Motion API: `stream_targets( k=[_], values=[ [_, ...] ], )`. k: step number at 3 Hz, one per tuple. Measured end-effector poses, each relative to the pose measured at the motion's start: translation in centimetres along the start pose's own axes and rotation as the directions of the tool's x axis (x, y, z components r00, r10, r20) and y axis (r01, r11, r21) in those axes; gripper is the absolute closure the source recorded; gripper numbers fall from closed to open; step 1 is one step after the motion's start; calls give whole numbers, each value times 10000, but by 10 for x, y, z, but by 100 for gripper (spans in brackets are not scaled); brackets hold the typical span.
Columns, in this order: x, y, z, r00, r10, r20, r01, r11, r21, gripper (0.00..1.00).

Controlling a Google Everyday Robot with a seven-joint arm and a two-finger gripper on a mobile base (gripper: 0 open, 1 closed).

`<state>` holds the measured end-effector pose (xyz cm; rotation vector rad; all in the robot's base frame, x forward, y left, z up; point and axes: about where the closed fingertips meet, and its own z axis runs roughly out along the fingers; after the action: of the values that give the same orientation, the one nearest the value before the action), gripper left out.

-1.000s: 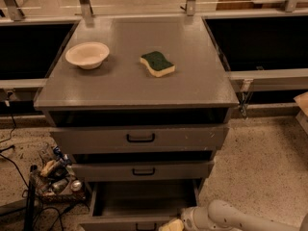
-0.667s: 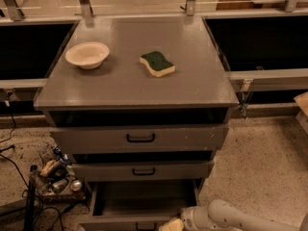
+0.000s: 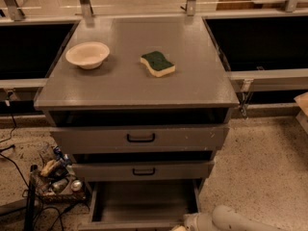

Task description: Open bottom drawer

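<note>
Camera view shows bottom drawer [image 3: 142,201] rigid, probably light-running, best pulled at its front edge; gripper [image 3: 186,224] sits there, grasp state cannot be told.

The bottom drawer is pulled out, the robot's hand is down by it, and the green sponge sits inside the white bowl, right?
Not quite. The camera view shows the green sponge lying on the cabinet top, apart from the white bowl. The rest holds: the bottom drawer is pulled out and the gripper is low by its front.
</note>
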<state>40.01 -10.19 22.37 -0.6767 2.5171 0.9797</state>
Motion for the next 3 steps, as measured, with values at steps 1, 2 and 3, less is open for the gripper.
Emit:
stream_targets(
  k=[1, 2, 3],
  values=[
    [23, 7, -11, 9998, -107, -140, 106, 9999, -29, 0],
    [21, 8, -12, 9998, -107, -141, 107, 9999, -28, 0],
    [33, 13, -21, 9997, -121, -212, 120, 9999, -56, 0]
  ],
)
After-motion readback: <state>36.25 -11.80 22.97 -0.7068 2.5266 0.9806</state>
